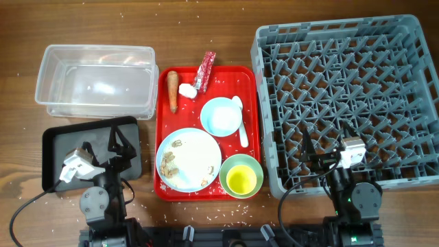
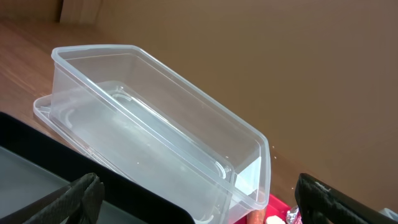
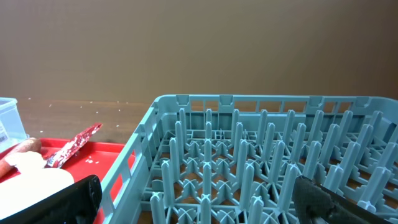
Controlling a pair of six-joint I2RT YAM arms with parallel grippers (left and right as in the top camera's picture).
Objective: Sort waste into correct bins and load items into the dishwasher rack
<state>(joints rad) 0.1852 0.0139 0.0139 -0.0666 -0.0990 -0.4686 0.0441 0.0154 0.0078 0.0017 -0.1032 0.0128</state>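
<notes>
Jaws spread wide on both arms, empty.
Overhead: left gripper above black tray, right gripper above dishwasher rack; carrot on red tray, likely stiff, pinch mid-length. Left wrist: clear tub ahead. Right wrist: wrapper looks flimsy.

Bright even light, soft shadows, glare on clear tub

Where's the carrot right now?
In the overhead view, the carrot lies in the red tray's far-left corner, just right of the clear tub, with the white wad beside it.
</notes>
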